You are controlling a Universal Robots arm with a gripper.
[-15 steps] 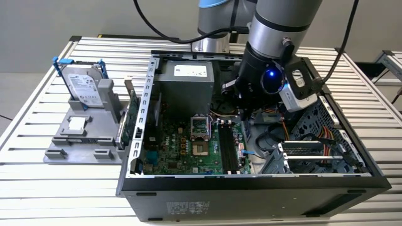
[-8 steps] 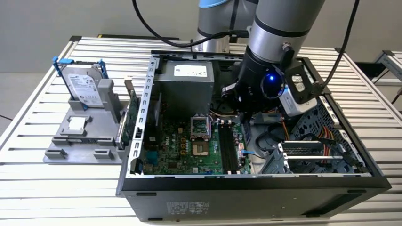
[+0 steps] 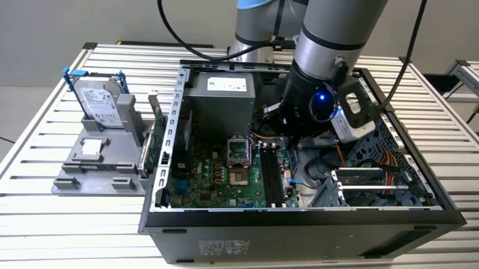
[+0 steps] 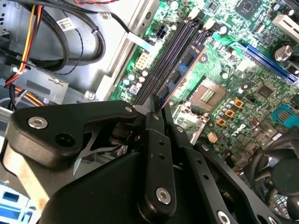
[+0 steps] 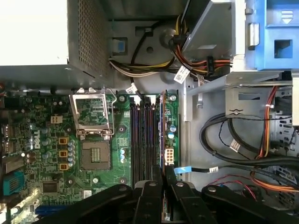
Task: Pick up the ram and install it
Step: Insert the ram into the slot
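Exterior view, going from its left to its right:

- Slatted table carried a grey fixture. A silver hard drive with blue clips stood upright in it.
- A green circuit card stood on edge at the fixture's side nearest the case.
- The open PC case lay on its side with the motherboard facing up. The power supply sat at the far end, the CPU socket was mid-board, and the memory slots were just beyond it towards the view's right.
- The arm reached down into the case over the far end of the slots, with its wrist light showing blue.
- The drive bay with coloured cables filled the case's end at the view's right.

Wrist views:

- The gripper had its fingers narrow, pinched near the middle of the ram.
- The ram was on edge and ran parallel to the memory slots. It lined up with the outermost slot on the side away from the CPU socket in the first wrist view.
- I couldn't tell whether it was seated or just above the slot.
- The other slots looked bare.
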